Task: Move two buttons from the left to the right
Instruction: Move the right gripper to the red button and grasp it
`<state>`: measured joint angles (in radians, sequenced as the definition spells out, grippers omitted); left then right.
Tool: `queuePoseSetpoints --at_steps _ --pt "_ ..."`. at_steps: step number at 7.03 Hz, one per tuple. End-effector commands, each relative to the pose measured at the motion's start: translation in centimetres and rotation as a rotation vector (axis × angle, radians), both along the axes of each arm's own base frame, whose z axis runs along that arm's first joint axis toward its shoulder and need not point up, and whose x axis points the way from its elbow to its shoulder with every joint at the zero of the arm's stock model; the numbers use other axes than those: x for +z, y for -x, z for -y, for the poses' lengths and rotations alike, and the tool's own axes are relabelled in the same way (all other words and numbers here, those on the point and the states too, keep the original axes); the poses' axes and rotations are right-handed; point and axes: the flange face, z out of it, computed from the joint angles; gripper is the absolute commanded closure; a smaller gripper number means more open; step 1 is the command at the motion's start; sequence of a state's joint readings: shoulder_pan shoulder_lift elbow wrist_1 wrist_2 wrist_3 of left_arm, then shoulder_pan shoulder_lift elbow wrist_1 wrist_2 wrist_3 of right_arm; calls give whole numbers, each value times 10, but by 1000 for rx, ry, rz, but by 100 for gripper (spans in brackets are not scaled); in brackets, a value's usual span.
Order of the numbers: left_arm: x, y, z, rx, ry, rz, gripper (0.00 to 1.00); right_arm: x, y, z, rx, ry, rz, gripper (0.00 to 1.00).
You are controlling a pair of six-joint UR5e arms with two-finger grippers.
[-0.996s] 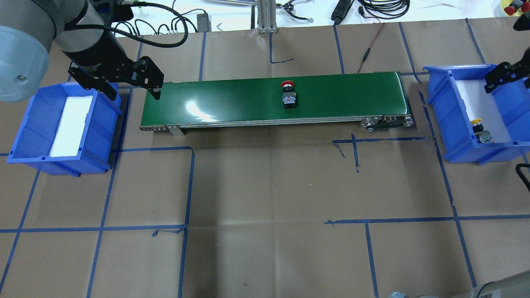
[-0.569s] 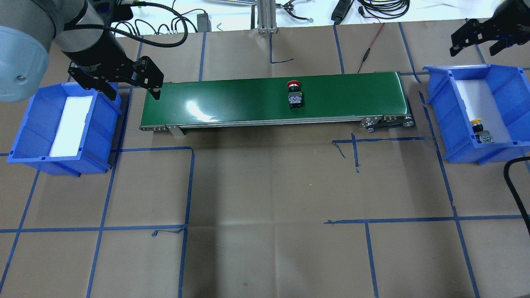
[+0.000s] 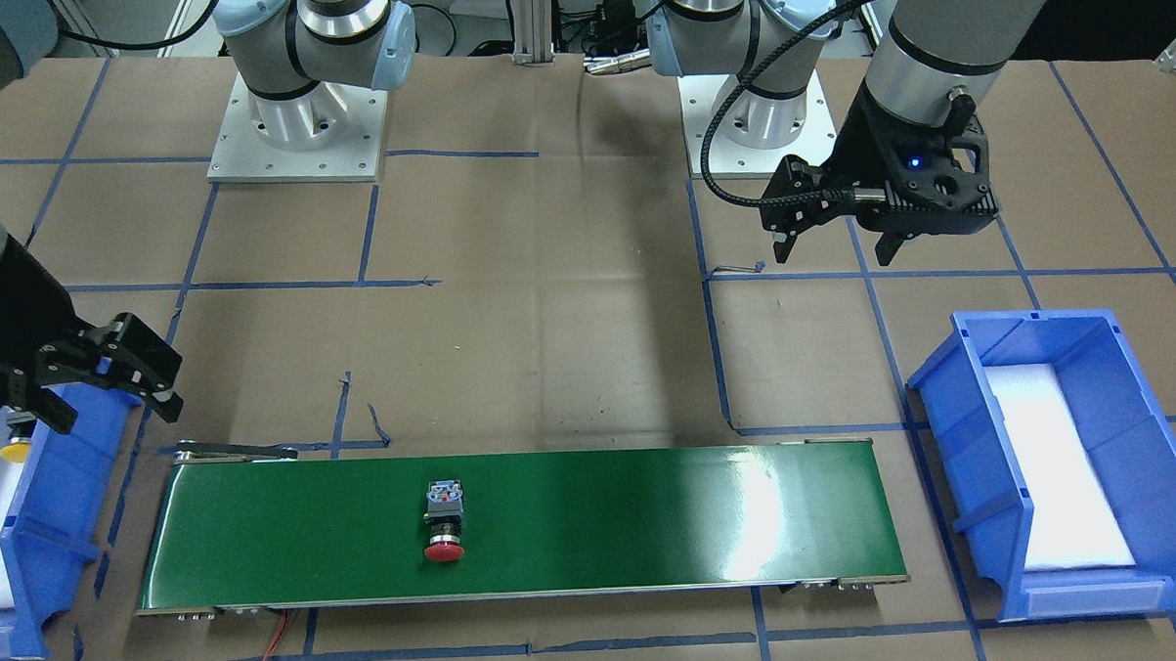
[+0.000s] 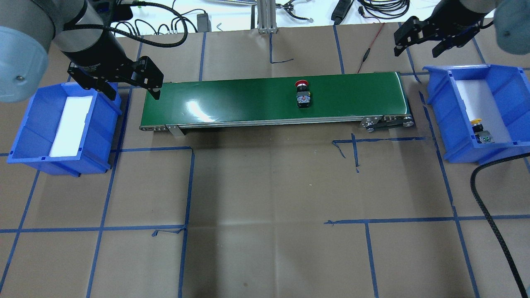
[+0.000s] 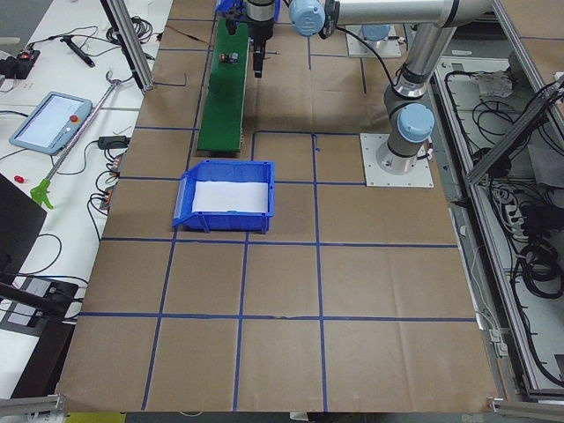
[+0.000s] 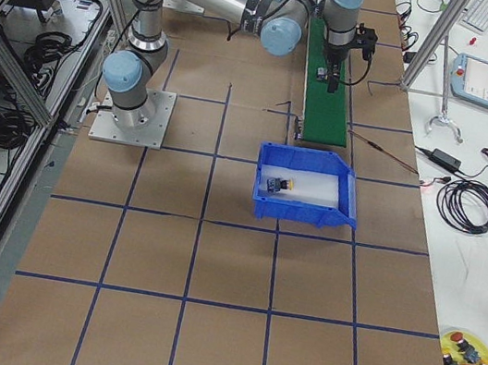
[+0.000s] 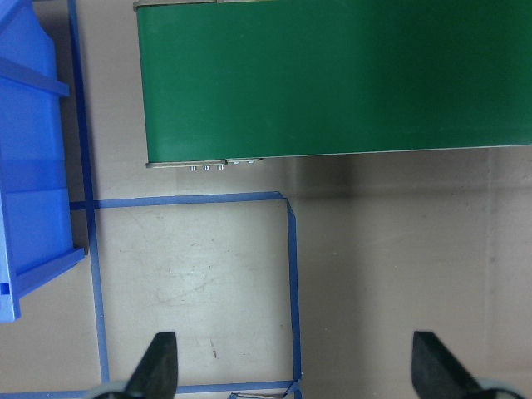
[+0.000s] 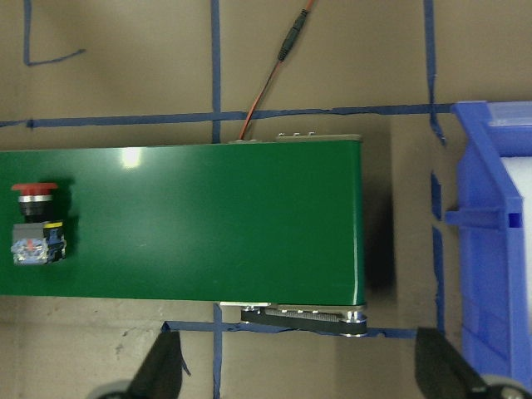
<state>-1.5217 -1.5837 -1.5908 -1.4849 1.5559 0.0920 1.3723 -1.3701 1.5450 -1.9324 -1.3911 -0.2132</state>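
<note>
Of the two UR5e arms, the left hangs poised, tool pointing almost straight down, while the right is moving, its tool tilted a little. The left arm (image 4: 78, 33), grey at the joints, carries a black cable (image 3: 705, 160) looped to its wrist, where a blue light (image 3: 915, 161) glows. The left tool (image 4: 134, 94) has its jaws spread wide. The right arm (image 4: 468, 10) stretches far out from its base (image 3: 292, 106). The right tool (image 4: 416, 50) stands just as wide, its fingertips (image 8: 160, 366) set at the lower corners of the wrist camera's view.
</note>
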Motion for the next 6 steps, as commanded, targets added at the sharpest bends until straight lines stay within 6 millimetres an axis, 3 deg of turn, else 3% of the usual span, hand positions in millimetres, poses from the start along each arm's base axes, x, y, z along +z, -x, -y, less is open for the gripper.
queuePoseSetpoints --at_steps 1,3,6 --pt "0 0 0 1 1 0 0 -19 -41 12 61 132 -41 1" --pt "0 0 0 0 1 1 0 -53 -63 20 80 158 -109 1" --pt "0 0 0 0 1 0 0 -103 -74 30 23 55 -125 1"
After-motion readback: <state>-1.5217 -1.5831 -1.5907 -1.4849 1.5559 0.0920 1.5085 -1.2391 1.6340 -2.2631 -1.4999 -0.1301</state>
